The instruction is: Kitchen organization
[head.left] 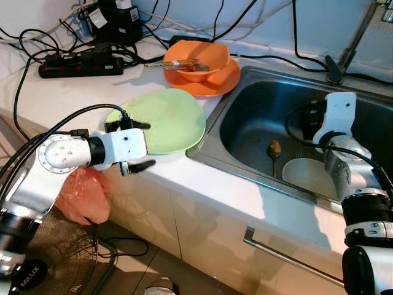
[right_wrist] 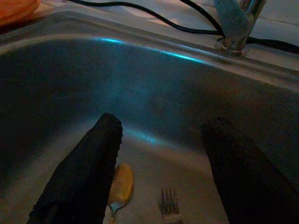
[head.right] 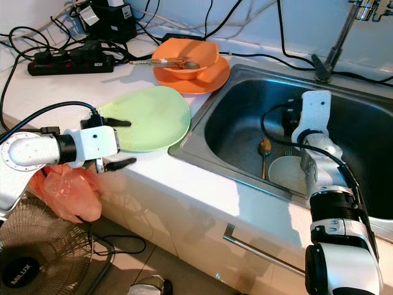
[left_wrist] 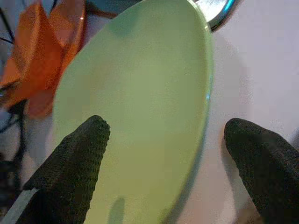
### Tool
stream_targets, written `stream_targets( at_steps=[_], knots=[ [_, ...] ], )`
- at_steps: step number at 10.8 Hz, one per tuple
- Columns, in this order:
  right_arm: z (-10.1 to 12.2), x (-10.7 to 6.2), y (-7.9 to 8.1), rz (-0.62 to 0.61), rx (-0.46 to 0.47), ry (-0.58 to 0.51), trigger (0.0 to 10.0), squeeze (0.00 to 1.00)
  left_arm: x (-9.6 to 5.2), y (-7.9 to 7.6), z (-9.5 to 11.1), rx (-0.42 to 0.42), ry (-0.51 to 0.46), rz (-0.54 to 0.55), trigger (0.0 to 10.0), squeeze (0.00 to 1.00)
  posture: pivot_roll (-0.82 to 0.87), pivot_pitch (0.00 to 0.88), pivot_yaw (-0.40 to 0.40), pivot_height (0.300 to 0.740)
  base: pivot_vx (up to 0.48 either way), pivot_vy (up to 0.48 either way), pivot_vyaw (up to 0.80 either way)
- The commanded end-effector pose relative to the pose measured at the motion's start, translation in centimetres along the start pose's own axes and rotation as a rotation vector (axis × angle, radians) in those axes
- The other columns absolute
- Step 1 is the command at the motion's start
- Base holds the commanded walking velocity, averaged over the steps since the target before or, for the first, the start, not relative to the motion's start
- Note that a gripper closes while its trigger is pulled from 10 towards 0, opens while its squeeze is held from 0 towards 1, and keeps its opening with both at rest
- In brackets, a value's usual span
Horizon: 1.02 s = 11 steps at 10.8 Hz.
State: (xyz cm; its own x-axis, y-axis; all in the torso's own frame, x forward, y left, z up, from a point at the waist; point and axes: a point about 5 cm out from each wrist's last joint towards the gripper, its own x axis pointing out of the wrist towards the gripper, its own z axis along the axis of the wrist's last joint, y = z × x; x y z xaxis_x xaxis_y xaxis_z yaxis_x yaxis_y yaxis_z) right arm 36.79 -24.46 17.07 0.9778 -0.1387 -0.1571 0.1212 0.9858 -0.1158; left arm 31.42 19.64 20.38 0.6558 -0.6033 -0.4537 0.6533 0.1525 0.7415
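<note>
Left pincer [head.left: 140, 145] stood released at the near left edge of the pale green plate [head.left: 166, 120], one long black finger lying over the plate's rim and the other down at the white desk [head.left: 73, 92] edge, so the plate's rim sat between them without being gripped. Its wrist view showed the fingers' [left_wrist: 77, 163] knobbly, textured pads and the plate's smooth, glossy oval face. That plate lay flat on the desk, its right edge touching the rim of the stainless-steel sink [head.left: 245, 80]. Right pincer [right_wrist: 161, 158] hung released inside the basin, fingers spread above the floor of the sink; its dim wrist view picked out a fork [right_wrist: 169, 205] just beside a brownish spoon [head.left: 274, 150], while the head views showed a round white dish [head.left: 310, 175] near that spoon. Farther back on the desk sat an orange bowl [head.left: 196, 58] stacked on an orange plate [head.left: 212, 83], with cutlery resting in the bowl. A black power strip [head.left: 80, 64] with tangled cables lay to the far left, and a crumpled orange plastic bag [head.left: 83, 193] hung below the desk edge above a fan [head.left: 55, 258].
</note>
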Motion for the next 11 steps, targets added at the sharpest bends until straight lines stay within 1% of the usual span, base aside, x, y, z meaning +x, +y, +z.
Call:
stream_targets(
  at_steps=[1, 2, 3, 4, 5, 6, 7, 11],
  knots=[
    [0.6, 0.0, 0.2, 0.005, 0.014, -0.009, 10.0, 0.0, 0.5, -0.2, -0.1, 0.03, 0.013, -0.01, 10.0, 0.0, 0.35, 0.04, 0.021, 0.74, 0.0, 0.0, 0.0],
    [0.7, 0.0, 0.2, 0.006, 0.015, -0.011, 10.0, 0.0, 0.9, 0.0, -0.2, 0.078, 0.021, 0.004, 10.0, 0.0, 0.35, 0.029, 0.019, 0.74, 0.0, 0.0, 0.0],
    [0.8, -0.1, 0.1, 0.006, 0.017, -0.013, 10.0, 0.0, 1.1, 0.3, -0.4, 0.103, 0.031, 0.019, 10.0, 0.0, 0.35, 0.026, 0.018, 0.74, 0.0, 0.0, 0.0],
    [0.9, -0.1, 0.1, 0.008, 0.019, -0.016, 10.0, 0.0, 1.5, 1.1, -0.6, 0.151, 0.057, 0.036, 10.0, 0.0, 0.35, 0.023, 0.011, 0.74, 0.0, 0.0, 0.0],
    [1.0, 0.0, 0.1, 0.01, 0.019, -0.016, 10.0, 0.0, 1.8, 1.5, -0.4, 0.166, 0.059, 0.051, 10.0, 0.0, 0.35, 0.023, 0.008, 0.74, 0.0, 0.0, 0.0],
    [1.0, 0.0, 0.3, 0.013, 0.021, -0.015, 10.0, 0.0, 2.4, 2.2, 0.3, 0.169, 0.038, 0.068, 10.0, 0.0, 0.35, 0.021, 0.007, 0.74, 0.0, 0.0, 0.0],
    [1.0, 0.0, 0.3, 0.015, 0.024, -0.015, 10.0, 0.0, 2.6, 2.3, 0.4, 0.177, 0.028, 0.059, 0.0, 0.0, 0.35, 0.021, 0.008, 0.74, 0.0, 0.0, 0.0],
    [0.7, -0.1, 0.3, 0.016, 0.028, -0.008, 10.0, 0.0, 2.9, 2.3, 0.1, 0.179, 0.014, 0.05, 0.0, 0.0, 0.35, 0.02, 0.004, 0.74, 0.0, 0.0, 0.0]
  ],
)
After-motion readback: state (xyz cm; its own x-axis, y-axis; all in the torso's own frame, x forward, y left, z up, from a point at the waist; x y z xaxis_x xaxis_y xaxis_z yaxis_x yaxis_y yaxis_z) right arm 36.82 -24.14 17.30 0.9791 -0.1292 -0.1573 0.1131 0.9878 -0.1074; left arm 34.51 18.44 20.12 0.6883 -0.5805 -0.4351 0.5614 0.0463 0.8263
